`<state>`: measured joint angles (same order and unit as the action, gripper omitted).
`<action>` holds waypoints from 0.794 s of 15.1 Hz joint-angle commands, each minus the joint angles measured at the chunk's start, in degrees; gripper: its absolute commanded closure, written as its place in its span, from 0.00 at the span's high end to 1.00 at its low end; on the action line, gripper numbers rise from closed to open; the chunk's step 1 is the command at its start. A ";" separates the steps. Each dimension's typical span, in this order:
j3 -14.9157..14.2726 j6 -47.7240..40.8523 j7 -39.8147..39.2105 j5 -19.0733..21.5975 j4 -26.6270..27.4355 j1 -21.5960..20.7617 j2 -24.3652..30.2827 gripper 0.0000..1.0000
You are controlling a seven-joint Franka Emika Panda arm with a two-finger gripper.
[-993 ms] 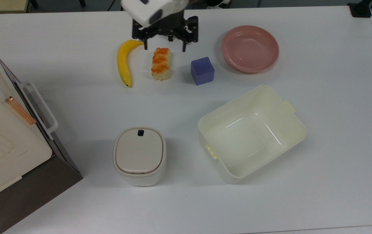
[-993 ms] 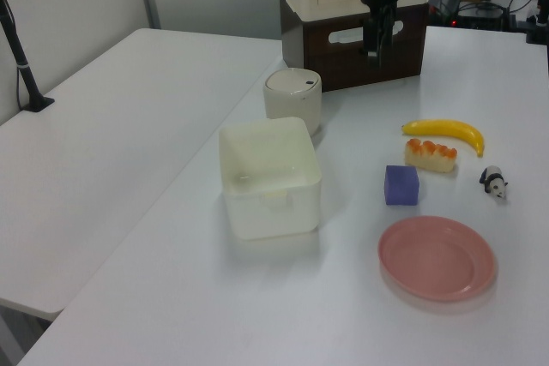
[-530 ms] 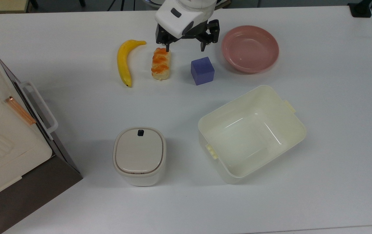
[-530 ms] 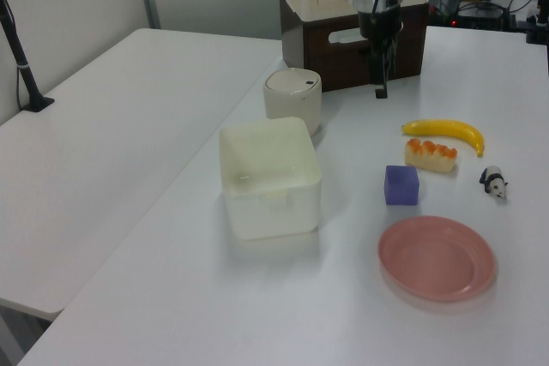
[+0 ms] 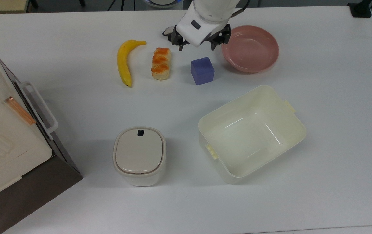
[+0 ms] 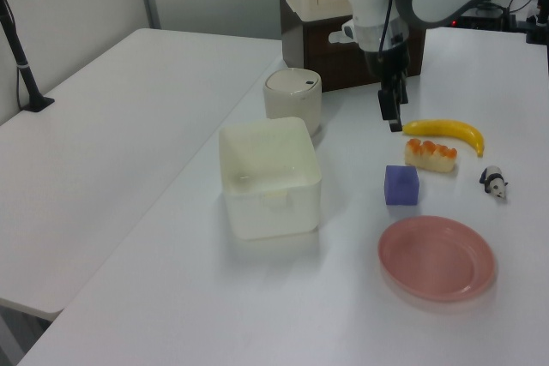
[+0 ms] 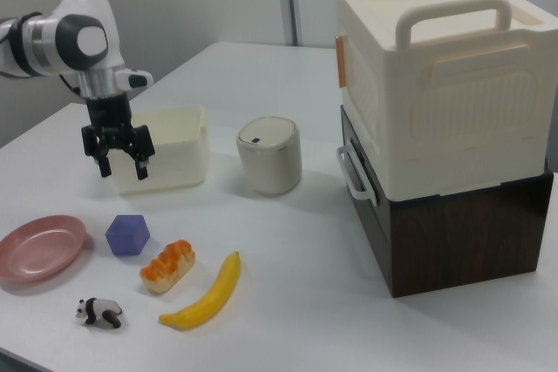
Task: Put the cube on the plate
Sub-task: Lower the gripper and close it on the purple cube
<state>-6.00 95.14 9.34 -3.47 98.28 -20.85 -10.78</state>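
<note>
White table underneath everything. At the right view's right, a large cream handled box stacked on a dark brown wooden base. Near the table's middle, a cream rectangular tub, open at the top, and beside it in the top view's left a lidded cream canister. White robot arm reaching in from the top view's upper edge, with its gripper hanging above the table between the bread roll and the plate, fingers spread apart and holding nothing. Pink round plate at the top view's upper right, bare inside. Yellow banana toward the top view's left of a glazed bread roll. Blue-purple cube resting on the table, just beside the plate on the top view's left, apart from it, and between the plate and the bread roll; gripper above and just beyond it, not touching. Tiny panda figure near the table edge in the right view, close to the banana and the plate.
</note>
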 commanded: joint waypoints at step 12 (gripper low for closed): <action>1.87 18.05 -9.78 1.53 14.66 -1.21 -0.81 1.00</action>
<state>-4.63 110.01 1.18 -2.85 111.62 -21.83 -11.05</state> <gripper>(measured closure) 0.000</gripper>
